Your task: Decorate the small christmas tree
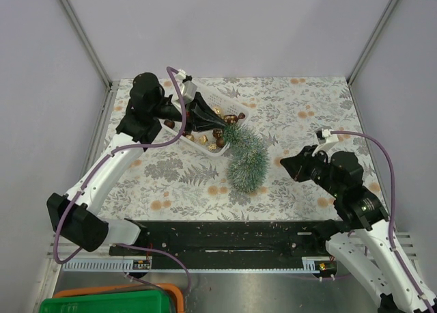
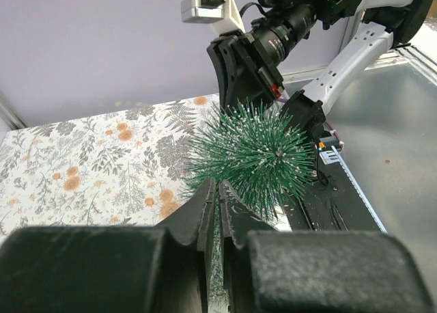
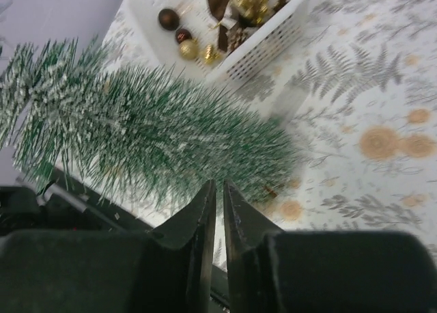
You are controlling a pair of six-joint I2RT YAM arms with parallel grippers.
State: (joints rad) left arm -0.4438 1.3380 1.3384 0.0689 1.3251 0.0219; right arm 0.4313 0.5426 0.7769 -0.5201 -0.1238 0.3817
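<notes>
The small christmas tree (image 1: 244, 159) stands on the leaf-print cloth, its narrow end up at my left gripper. In the left wrist view the tree (image 2: 259, 156) shows end-on. My left gripper (image 1: 217, 127) reaches over the basket's near corner, and its jaws (image 2: 218, 186) are almost together with frosted green bristles in the thin gap. My right gripper (image 1: 283, 161) is shut and empty, a little to the right of the tree's wide end. In the right wrist view it (image 3: 219, 186) points at the tree (image 3: 150, 135). Brown and gold baubles (image 3: 179, 36) lie in the basket (image 3: 259, 60).
A black rail (image 1: 218, 234) runs along the near table edge, close to the tree's wide end. A green bin (image 1: 102, 303) sits below the table at the bottom left. Grey walls close the back and sides. The right arm's wrist (image 2: 252, 53) shows beyond the tree.
</notes>
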